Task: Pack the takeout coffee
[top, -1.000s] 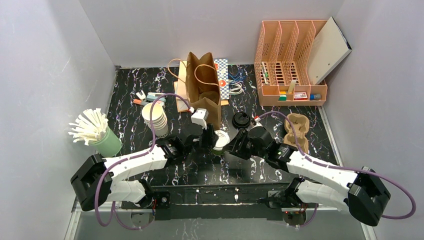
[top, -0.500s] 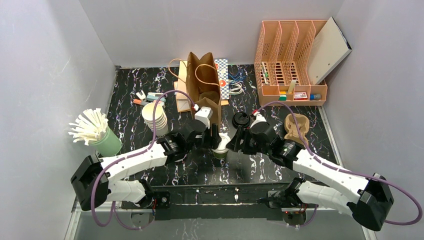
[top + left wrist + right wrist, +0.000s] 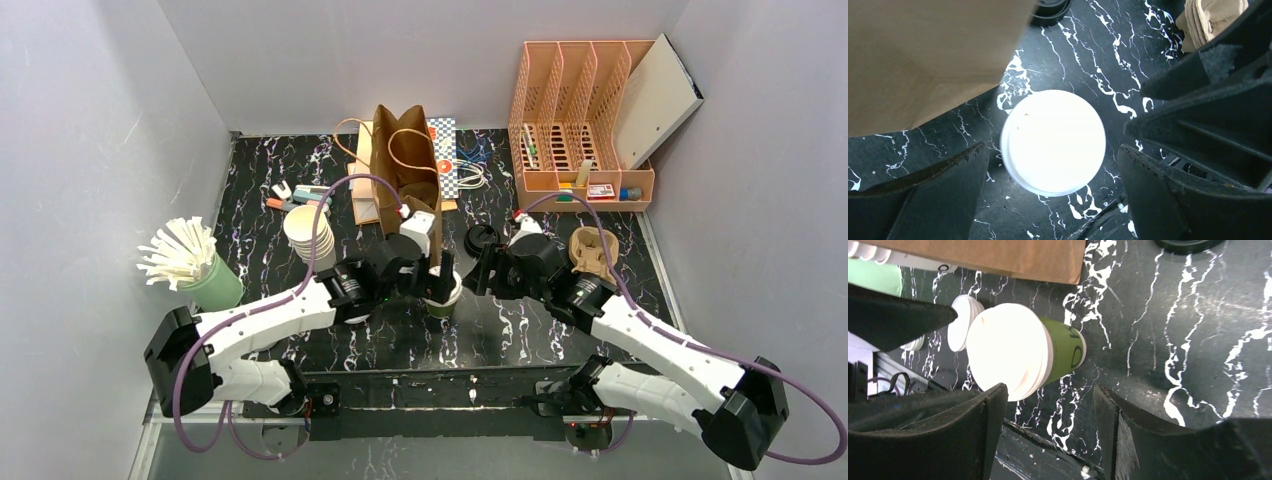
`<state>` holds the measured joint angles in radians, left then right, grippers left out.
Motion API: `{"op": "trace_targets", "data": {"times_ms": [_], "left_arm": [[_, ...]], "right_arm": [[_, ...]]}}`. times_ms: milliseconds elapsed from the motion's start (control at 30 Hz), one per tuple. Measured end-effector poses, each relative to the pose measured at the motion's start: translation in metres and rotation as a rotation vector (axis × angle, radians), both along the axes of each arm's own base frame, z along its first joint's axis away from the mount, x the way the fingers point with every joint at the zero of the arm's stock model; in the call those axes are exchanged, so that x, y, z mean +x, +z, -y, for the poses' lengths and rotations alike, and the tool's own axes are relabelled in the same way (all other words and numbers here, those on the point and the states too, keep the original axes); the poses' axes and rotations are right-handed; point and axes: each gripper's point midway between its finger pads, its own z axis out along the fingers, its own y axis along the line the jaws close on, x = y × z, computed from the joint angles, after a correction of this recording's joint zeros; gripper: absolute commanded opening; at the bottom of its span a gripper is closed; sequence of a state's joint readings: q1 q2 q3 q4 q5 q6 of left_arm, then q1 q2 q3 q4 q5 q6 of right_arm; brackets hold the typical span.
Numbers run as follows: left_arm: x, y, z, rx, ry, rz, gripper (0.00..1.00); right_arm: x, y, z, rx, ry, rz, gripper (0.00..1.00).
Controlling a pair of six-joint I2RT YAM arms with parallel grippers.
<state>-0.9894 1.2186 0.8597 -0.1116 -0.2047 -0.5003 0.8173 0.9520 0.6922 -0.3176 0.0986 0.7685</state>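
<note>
Here left end effector (image 3: 1050, 172) straddles green cup (image 3: 1064, 346), gaps either side.

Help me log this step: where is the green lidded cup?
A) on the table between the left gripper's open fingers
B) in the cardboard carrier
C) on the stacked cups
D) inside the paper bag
A: the green cup stands on the table, its white lid lying between the left gripper's spread fingers with table showing on both sides.
</note>
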Motion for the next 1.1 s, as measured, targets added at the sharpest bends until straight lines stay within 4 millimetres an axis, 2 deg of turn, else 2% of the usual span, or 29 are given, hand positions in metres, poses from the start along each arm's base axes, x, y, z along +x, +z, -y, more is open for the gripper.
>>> {"op": "trace_targets", "data": {"times_ms": [133, 267, 433, 633, 800, 1100], "left_arm": [[-0.006, 0.004, 0.016, 0.057, -0.031, 0.021, 0.98], [-0.008, 0.002, 0.027, 0.117, -0.054, 0.038, 0.93], [-0.007, -0.009, 0.023, 0.209, -0.066, 0.039, 0.98], [-0.003, -0.003, 0.026, 0.288, -0.119, 0.052, 0.98], [-0.001, -0.002, 0.03, 0.322, -0.176, 0.033, 0.98], [0.008, -0.019, 0.019, 0.359, -0.208, -0.058, 0.98]], "right_arm": [[0.006, 0.007, 0.014, -0.001, -0.048, 0.026, 0.73], [0.01, 0.028, 0.029, 0.041, -0.111, 0.105, 0.73], [0.007, 0.038, 0.046, 0.07, -0.17, 0.156, 0.73], [0.003, 0.042, 0.059, 0.074, -0.207, 0.179, 0.73], [0.002, 0.046, 0.062, 0.083, -0.217, 0.189, 0.73], [-0.001, 0.042, 0.065, 0.073, -0.221, 0.174, 0.73]]}}
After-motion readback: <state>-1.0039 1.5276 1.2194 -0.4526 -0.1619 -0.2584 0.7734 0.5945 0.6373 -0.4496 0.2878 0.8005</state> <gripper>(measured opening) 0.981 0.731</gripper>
